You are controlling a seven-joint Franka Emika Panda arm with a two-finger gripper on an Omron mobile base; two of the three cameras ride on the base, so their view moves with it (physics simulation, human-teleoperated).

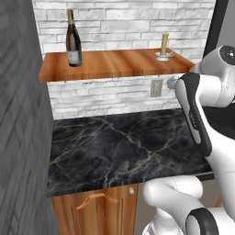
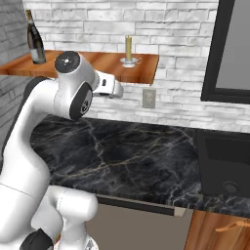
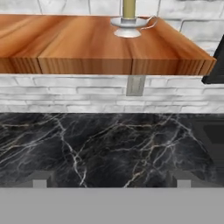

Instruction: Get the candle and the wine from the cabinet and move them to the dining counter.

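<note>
Your gripper (image 2: 117, 91) is hanging in front of the cabinet (image 1: 114, 64), above the wall-side counter (image 1: 124, 147); you cannot tell how far its fingers are standing apart. From left to right on the cabinet, the wine (image 1: 73, 40) is standing upright near the left end, and the candle (image 1: 164, 45) is sitting in its white holder near the right end.
</note>
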